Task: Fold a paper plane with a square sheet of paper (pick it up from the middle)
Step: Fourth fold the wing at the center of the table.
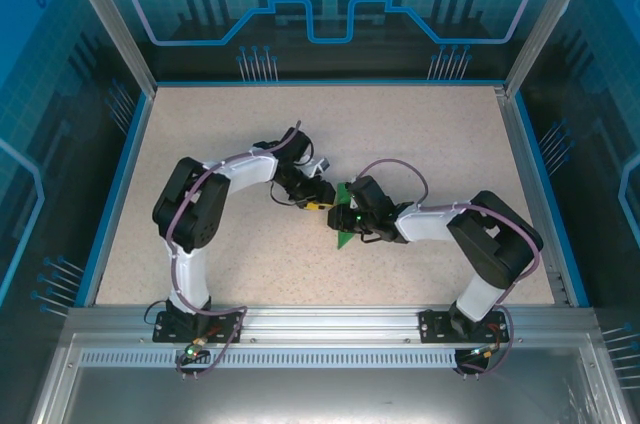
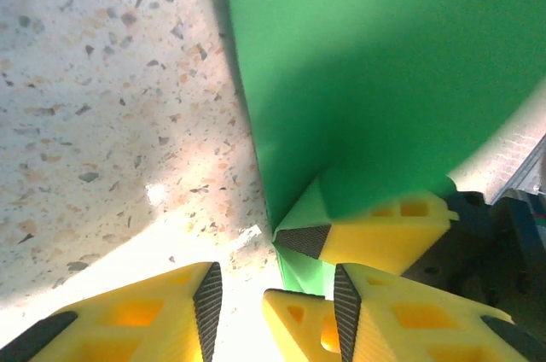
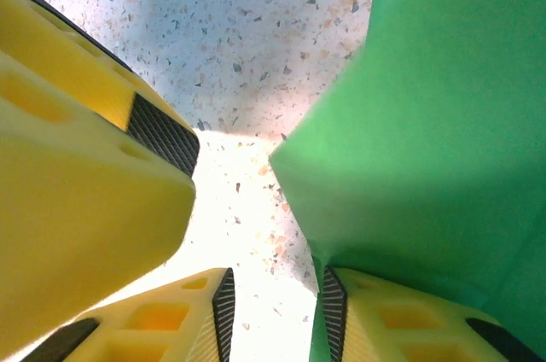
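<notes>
- Green paper [image 2: 375, 80] stands up off the table [image 2: 102, 123] beside the left gripper [image 2: 275, 298]. That gripper's fingers [image 2: 128, 319] are moderately parted, with bare surface between the pads. The green fills much of the view at 1 o'clock, and only its lower corner dips in between them.
- Across from it, the right gripper [image 3: 277, 306] is likewise part-way open and pinches nothing. The green leans on its finger [image 3: 401, 311] at 3 o'clock.
- Overhead, both meet at mid-table, the left arm reaching in from 10 o'clock and the right from 4 o'clock.
- A fold looks half made. One pair should close on the flap before the other backs away, or it may spring flat. Then press along the crease.
</notes>
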Controlling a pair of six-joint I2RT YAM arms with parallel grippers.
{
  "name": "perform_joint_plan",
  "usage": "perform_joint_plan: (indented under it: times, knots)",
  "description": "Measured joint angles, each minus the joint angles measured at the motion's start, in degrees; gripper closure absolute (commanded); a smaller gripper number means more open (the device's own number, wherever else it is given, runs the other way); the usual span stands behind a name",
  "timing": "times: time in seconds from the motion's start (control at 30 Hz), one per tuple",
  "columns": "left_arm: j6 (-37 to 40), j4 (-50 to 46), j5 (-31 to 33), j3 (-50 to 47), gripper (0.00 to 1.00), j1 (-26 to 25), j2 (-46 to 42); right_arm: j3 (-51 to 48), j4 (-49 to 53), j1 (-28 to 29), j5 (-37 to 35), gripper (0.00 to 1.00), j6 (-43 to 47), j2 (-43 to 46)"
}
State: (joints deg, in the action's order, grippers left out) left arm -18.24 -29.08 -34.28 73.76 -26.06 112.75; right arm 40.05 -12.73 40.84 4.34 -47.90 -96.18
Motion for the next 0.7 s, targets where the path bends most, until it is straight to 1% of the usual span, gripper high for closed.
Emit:
perform_joint_plan:
  times: [0.13,0.37,0.5,0.7]
  knots:
    - [-0.61,1.42,-0.52,-0.98,0.57,0.02,-0.28,-0.55,-0.57,0.00,0.20,0.63,0.00,0.07]
    - [-0.92,2.73,-2.21,-1.18,0.57,-0.07,-0.07,-1.14,-2.36,0.00,0.66,0.58,0.39,0.07]
    - [-0.90,3.50,-2.69,-1.18,0.57,-0.28,1.29,-1.27,-2.84,0.00,0.68,0.58,0.42,0.07]
    - [-0.92,4.13,-3.06,-1.18,0.57,-0.37,3.96,-2.12,-4.35,-0.22,0.81,0.61,0.37,0.07]
